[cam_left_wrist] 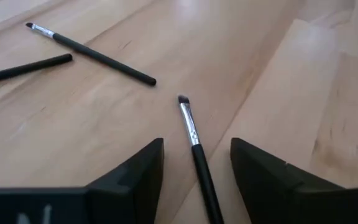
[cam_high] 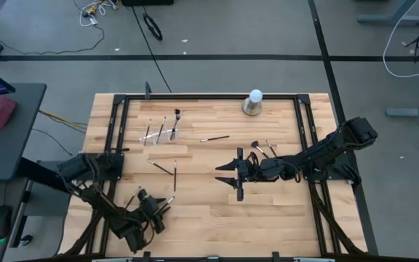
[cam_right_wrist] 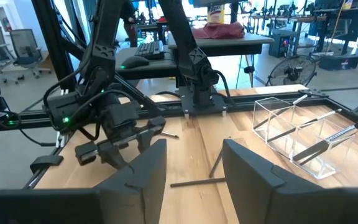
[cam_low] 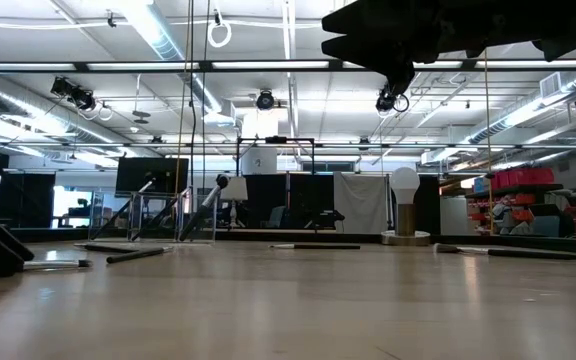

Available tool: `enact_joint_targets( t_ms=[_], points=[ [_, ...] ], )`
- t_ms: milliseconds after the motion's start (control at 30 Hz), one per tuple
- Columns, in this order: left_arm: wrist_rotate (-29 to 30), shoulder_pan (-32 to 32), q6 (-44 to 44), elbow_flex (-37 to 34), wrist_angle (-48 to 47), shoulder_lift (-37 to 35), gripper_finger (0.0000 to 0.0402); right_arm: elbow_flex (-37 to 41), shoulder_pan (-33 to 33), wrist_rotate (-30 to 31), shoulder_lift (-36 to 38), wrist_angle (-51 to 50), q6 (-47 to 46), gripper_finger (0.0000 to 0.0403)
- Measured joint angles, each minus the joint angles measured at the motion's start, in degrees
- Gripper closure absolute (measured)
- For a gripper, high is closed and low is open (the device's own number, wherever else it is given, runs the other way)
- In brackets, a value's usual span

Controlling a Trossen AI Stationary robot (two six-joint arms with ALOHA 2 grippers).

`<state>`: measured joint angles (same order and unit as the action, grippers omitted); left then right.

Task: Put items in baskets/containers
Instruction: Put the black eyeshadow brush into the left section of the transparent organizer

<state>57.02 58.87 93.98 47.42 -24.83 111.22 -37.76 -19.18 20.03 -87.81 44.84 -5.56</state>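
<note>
The holder (brushes standing inside) sits left of the ball, loose brushes lying between.

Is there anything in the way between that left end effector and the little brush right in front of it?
Nothing visible. The left end effector is open, and the brush lies on bare wood, its handle running between the two fingers. The other brushes lie farther off.

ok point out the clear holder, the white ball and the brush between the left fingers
clear holder (cam_right_wrist: 294, 134), right wrist view, front wall
white ball (cam_high: 255, 95), high view, top
brush (cam_left_wrist: 193, 134), left wrist view, silver ferrule
</note>
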Motion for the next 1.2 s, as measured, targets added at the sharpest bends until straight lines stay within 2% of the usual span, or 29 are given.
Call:
enact_joint_targets(
  t_ms=[233,467,600,767,900,1033,1200],
  points=[
    [-0.3,3.2,5.2,0.1,-1.8,3.5,0.0235,0.0,0.0,0.0,0.0,0.0,0.0,0.0245],
    [9.6,5.5,7.4,-0.1,0.2,9.4,0.026,0.0,0.0,0.0,0.0,0.2,0.0,0.0245],
    [11.4,6.5,6.6,0.0,3.0,11.2,0.0301,0.0,0.0,0.0,0.0,0.2,0.0,0.0245],
    [14.7,7.0,8.8,0.0,5.1,11.6,0.0384,0.0,0.0,0.0,0.0,0.2,0.0,0.0245],
    [14.9,6.7,9.1,0.0,5.0,11.6,0.0394,0.0,0.0,-0.1,0.0,0.2,0.0,0.0245],
    [12.5,5.6,9.5,-0.1,4.4,9.5,0.0398,0.0,0.0,-0.1,0.0,0.2,0.1,0.0245],
    [-2.4,4.7,10.6,0.5,-5.2,1.0,0.0398,0.0,0.0,-0.1,0.0,0.1,0.2,0.0245]
  ],
)
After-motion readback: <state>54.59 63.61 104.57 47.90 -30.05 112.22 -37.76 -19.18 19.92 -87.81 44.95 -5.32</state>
